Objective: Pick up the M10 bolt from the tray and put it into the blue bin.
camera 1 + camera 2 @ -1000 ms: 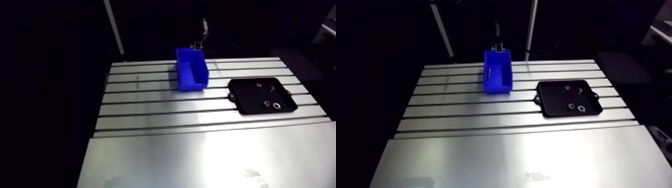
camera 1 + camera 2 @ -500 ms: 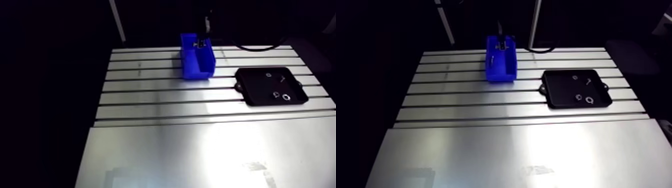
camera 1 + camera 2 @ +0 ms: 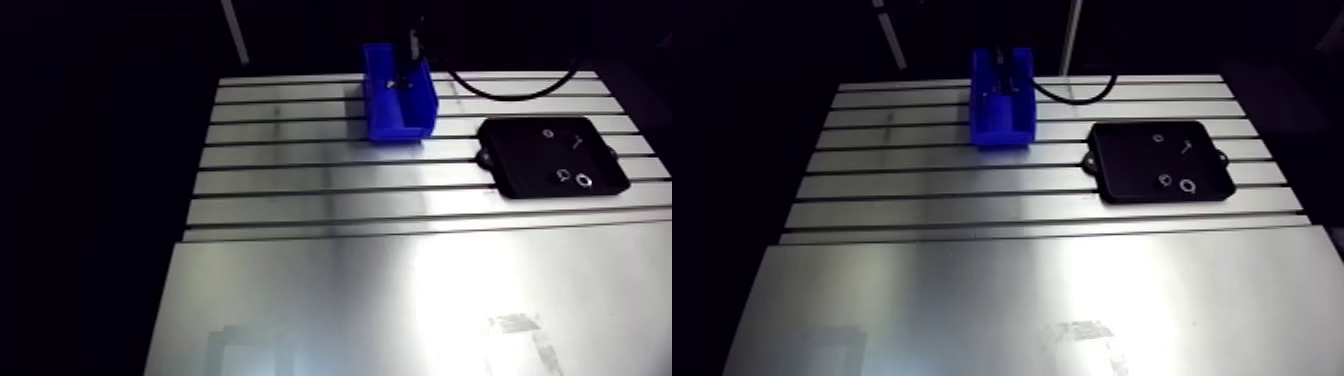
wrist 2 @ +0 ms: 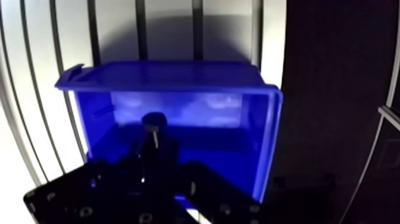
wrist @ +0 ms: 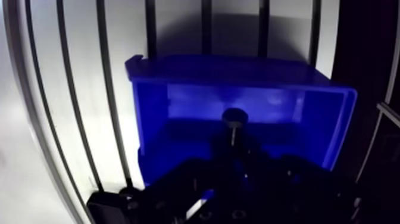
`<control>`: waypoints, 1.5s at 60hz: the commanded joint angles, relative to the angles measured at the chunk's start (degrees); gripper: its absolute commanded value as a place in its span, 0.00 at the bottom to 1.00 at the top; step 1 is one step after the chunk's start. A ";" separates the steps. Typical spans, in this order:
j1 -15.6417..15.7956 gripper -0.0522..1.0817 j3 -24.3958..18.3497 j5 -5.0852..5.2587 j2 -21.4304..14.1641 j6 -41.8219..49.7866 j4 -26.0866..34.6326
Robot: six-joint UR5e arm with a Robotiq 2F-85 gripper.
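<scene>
The blue bin (image 3: 398,124) stands open-topped near the table's far edge. In the wrist view its inside (image 5: 196,101) lies directly under my gripper (image 5: 234,148). The M10 bolt (image 5: 233,117), dark with a round head, sticks out from between the dark fingers and hangs over the bin's floor. My gripper is shut on its shank. In the arm view the gripper (image 3: 409,68) shows small and dark above the bin's far half. The black tray (image 3: 530,165) lies to the right of the bin.
Several small washers and nuts (image 3: 584,181) and a small screw (image 3: 577,142) lie on the tray. The table (image 3: 300,210) has lengthwise slots, with a smooth plate (image 3: 350,300) at the front. A black cable (image 3: 500,95) loops to the right of the bin.
The arm camera has shifted, so the whole scene sits differently. Against the bin, the gripper has come from behind its far end to over its inside.
</scene>
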 commanded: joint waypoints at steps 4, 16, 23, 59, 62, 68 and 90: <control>-0.04 0.99 0.12 -0.01 1.91 0.66 -2.17; 0.04 0.99 0.12 -0.09 2.29 0.75 -2.19; -0.04 0.96 0.12 -0.09 2.73 0.75 -2.59; -0.22 0.05 -5.24 3.27 -5.22 3.84 12.54; -0.22 0.05 -6.37 4.22 -6.08 4.80 14.29; -0.39 0.05 -10.05 5.60 -8.15 9.93 19.68; -0.91 0.05 -17.53 4.53 -12.80 63.03 26.25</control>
